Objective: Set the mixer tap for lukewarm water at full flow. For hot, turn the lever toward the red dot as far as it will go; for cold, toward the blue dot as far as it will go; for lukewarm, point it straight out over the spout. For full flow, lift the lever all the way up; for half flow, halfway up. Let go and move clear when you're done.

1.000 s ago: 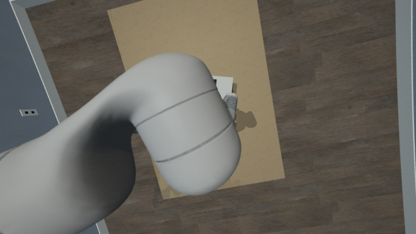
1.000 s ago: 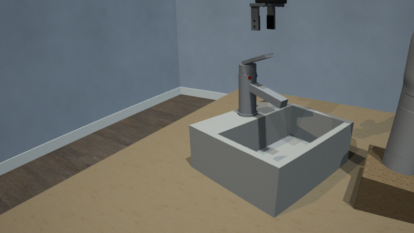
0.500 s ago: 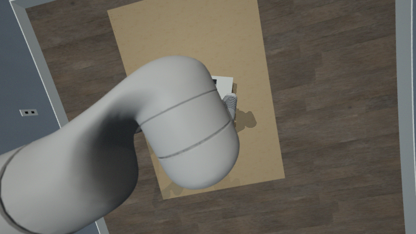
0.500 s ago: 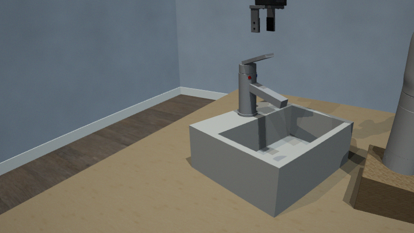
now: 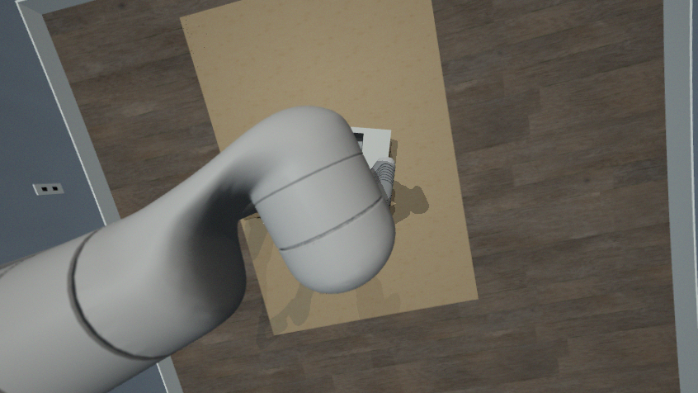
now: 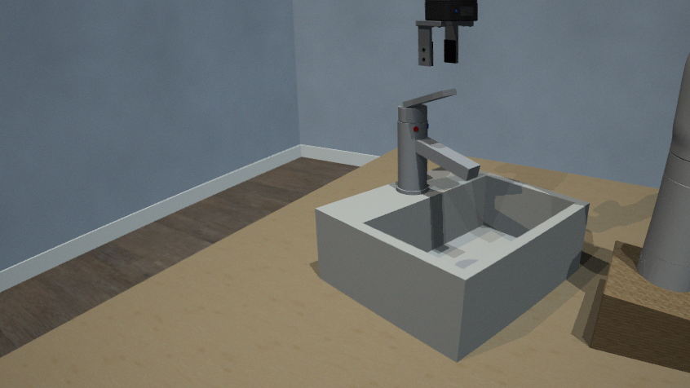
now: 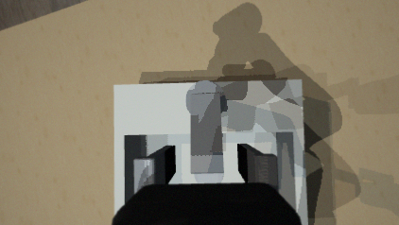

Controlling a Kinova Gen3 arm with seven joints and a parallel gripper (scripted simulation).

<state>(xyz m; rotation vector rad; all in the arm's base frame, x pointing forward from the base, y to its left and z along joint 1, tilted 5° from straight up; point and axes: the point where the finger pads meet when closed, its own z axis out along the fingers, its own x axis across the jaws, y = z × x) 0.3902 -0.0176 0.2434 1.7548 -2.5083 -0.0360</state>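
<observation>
Left edge: in the exterior view the worktop (image 5: 317, 63) (image 6: 192, 308) (image 7: 57, 118) ends at left, with floor (image 5: 561, 195) (image 6: 144, 241) (image 7: 33, 11) beyond.
Middle room: open air separates the claw (image 6: 438, 63) (image 7: 206, 158) from the lever (image 6: 431, 98) (image 7: 206, 123) below; they do not touch.
Right side: arm (image 5: 322, 195) (image 6: 673, 217) rises from a wooden block (image 6: 641, 332), near the sink.
Claw: wide, holding nothing, fingers down.
Tap: upright grey body (image 6: 411, 154) on the sink's far left ledge.
Lever: straight out over the spout (image 6: 446, 156) (image 7: 207, 165), free end tilted up; whether fully raised, cannot tell.
Dots: red (image 6: 415, 129) on the body's near side, blue (image 6: 427, 125) mostly hidden round the right.
Sink: pale, rectangular (image 5: 378, 144) (image 6: 386, 260) (image 7: 142, 104), standing on the worktop.
Basin: shadows and a round patch, partly cut off by the near rim.
</observation>
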